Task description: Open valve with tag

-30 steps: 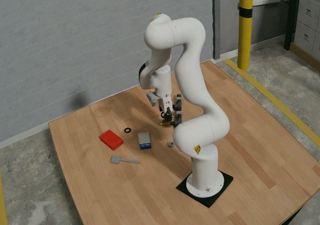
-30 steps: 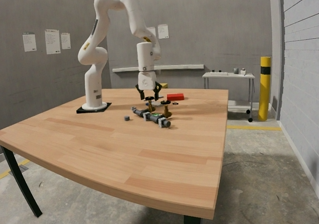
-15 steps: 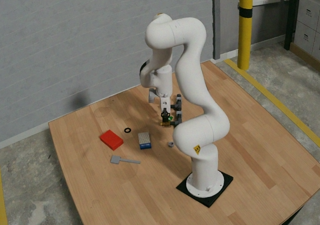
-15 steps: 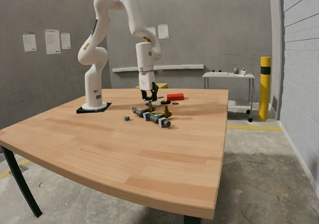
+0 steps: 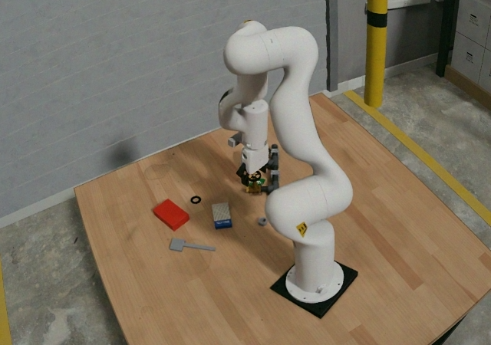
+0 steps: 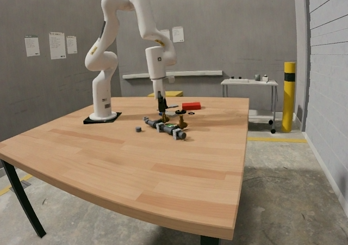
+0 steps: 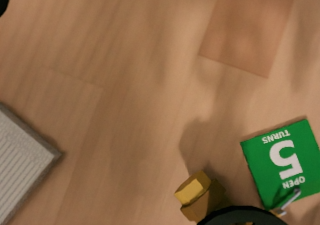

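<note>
A grey pipe (image 6: pixel 166 127) lies on the table with two brass valves that carry black handwheels. My gripper (image 5: pixel 253 173) is open and hangs straight down over the valve nearer the arm (image 6: pixel 164 117), its fingers at the level of that handwheel. The second valve (image 6: pixel 181 119) stands free to the right of it. In the wrist view I see the brass valve body (image 7: pixel 197 195), the rim of its black handwheel (image 7: pixel 242 217) and a green tag (image 7: pixel 282 161) that reads "OPEN 5 TURNS", with a chain running from it toward the valve. My fingers are out of the wrist view.
A red block (image 5: pixel 170 213), a black ring (image 5: pixel 195 199), a ribbed grey and blue block (image 5: pixel 221 215), a small grey cap (image 5: pixel 261 221) and a grey paddle tool (image 5: pixel 190 245) lie on the table left of the pipe. The arm's base (image 5: pixel 314 281) stands to the front right.
</note>
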### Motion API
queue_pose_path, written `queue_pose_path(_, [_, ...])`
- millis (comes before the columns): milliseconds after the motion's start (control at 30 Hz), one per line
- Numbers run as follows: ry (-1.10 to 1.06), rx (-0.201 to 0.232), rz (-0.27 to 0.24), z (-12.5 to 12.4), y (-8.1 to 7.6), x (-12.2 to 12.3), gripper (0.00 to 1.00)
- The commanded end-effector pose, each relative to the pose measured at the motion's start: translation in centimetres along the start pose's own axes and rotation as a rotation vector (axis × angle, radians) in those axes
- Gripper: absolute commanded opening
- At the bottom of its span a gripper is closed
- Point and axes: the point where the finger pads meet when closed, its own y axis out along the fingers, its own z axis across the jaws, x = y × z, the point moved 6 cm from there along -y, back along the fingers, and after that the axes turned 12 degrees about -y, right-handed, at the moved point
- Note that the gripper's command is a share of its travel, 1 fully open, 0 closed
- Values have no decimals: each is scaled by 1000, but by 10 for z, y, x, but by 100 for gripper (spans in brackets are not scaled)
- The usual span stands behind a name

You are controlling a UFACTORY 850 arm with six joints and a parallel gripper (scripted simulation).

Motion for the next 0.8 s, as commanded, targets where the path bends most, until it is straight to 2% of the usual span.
queue_pose_path(0, [277,21,-25,-1,-1,-3,100])
queue_pose_path(367, [859,23,14,-1,-1,-1,100])
queue_pose_path(433, [859,23,14,-1,-1,-1,100])
queue_pose_path(467, [1011,26,17,-1,-1,-1,100])
queue_pose_path(767, [1445,32,31,-2,-1,-1,100])
